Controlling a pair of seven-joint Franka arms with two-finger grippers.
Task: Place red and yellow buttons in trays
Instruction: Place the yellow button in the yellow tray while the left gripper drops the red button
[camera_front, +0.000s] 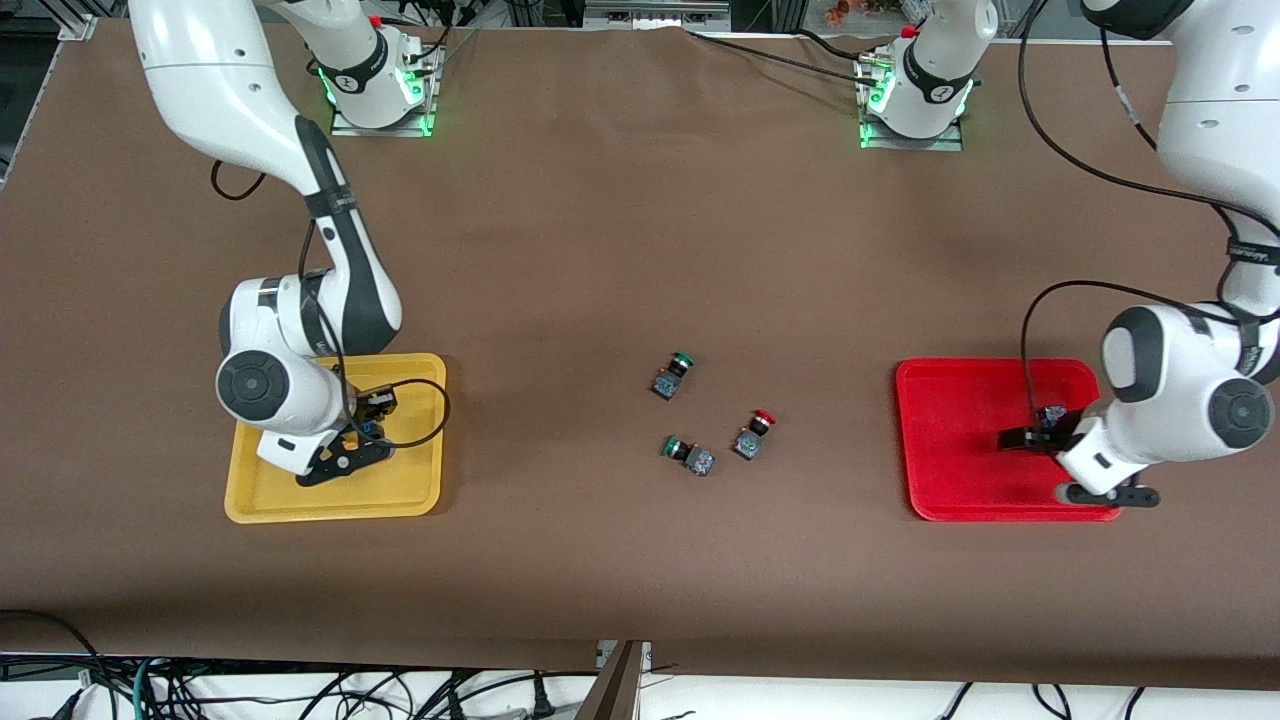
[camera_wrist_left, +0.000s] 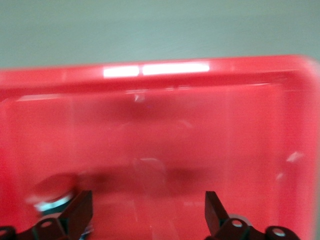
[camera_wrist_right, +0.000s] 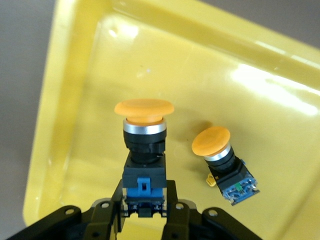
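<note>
The jaws of the right gripper (camera_wrist_right: 145, 200) are closed on a yellow button (camera_wrist_right: 144, 125). They pinch its black and blue body, and the cap points away from the wrist. The gripper is low over the yellow tray (camera_front: 300, 505), which sits toward the right arm's end of the table, well in from the edge nearest the front camera. A second yellow button (camera_wrist_right: 220, 155) lies on its side in that tray, just beside the held one.

In the middle of the table lie two green buttons (camera_front: 675, 375) and a loose red button (camera_front: 752, 435). The red one is near both of them.

The red tray (camera_front: 950, 430) sits toward the left arm's end of the table. The left gripper (camera_wrist_left: 147, 210) is low over it with its jaws wide apart and nothing between them. A red button (camera_wrist_left: 50, 187) lies in the tray, right next to one finger.

I think a few things could go wrong. If the right gripper lets go too high, the yellow button may hit the other one and bounce. If the left gripper swings sideways as it lifts, its finger may knock the red button. The loose red button is close to the green ones, so a grab there may bump a green one.
</note>
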